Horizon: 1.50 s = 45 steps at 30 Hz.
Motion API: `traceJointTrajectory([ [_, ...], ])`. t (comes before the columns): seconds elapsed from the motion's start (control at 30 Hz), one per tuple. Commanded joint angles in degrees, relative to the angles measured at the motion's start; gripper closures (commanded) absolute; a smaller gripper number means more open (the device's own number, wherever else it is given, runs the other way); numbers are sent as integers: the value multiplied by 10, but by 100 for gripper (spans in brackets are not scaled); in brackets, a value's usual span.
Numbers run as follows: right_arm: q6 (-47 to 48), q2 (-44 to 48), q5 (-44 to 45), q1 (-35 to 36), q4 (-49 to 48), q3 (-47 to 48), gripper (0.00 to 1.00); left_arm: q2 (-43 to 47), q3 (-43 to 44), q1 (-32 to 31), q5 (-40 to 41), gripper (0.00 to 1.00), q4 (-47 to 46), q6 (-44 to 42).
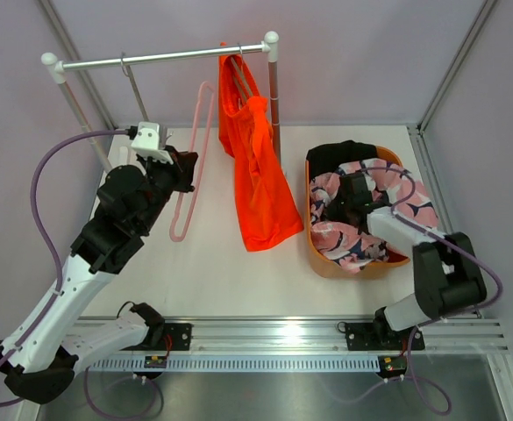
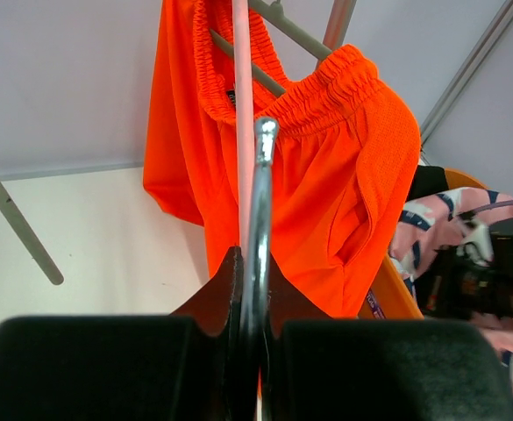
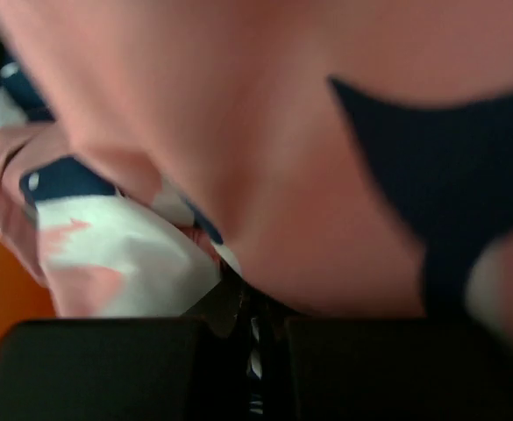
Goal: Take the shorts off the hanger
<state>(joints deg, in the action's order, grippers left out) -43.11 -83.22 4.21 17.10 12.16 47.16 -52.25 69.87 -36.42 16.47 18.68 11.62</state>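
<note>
Top external view: orange shorts (image 1: 258, 175) hung from the rail (image 1: 168, 58) on their hanger, long axis dropping toward the counter (image 1: 238, 281). They lay just right of the left tool (image 1: 184, 168), the nearer tool by judgement, which was occupied by an empty pink hanger (image 1: 179, 233). Black shorts (image 1: 344, 153) and pink printed shorts (image 1: 344, 241) lay in the orange basket (image 1: 309, 189) with the right tool (image 1: 354, 197).

Left wrist view: tool closed on the hanger's chrome hook (image 2: 260, 202). The orange cloth beyond was gathered at the waistband.

Right wrist view: tool closed, printed cloth in the slit, apparently gripped.
</note>
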Motion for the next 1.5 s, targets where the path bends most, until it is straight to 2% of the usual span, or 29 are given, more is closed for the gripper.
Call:
traceJointTrajectory([
  [0.0,-79,-90,-38,1,-125,-18,100,2,9,0,-7,100,-15,-3],
  [0.03,-87,-123,-39,1,-174,-27,100,1,12,1,-6,100,-10,-4],
  [0.17,-100,-154,-39,2,-212,-44,100,-3,25,1,1,100,2,-9],
  [0.33,-66,-70,-25,1,-153,-37,100,-12,34,1,25,100,24,-8],
  [0.4,-46,-28,-7,4,-125,-28,91,-12,44,1,32,100,32,-6],
  [0.43,-40,18,12,5,-79,-24,86,-12,47,1,34,100,41,-5],
  [0.47,-27,41,23,6,-61,-19,77,-13,51,1,37,100,46,-4],
  [0.53,-16,109,42,7,-17,-9,69,-15,67,1,39,100,64,-2],
  [0.57,-9,132,48,7,-6,-5,61,-21,73,0,39,100,72,-1],
  [0.73,16,244,40,7,57,47,46,-50,127,2,45,100,129,7],
  [0.83,33,270,29,7,94,93,44,-87,166,2,66,100,176,18],
  [1.13,51,343,11,7,133,145,40,-119,179,19,135,100,202,40],
  [1.27,55,365,7,7,145,142,39,-77,125,20,184,100,188,55],
  [1.47,54,392,-1,7,146,123,38,-36,86,21,204,100,189,76],
])
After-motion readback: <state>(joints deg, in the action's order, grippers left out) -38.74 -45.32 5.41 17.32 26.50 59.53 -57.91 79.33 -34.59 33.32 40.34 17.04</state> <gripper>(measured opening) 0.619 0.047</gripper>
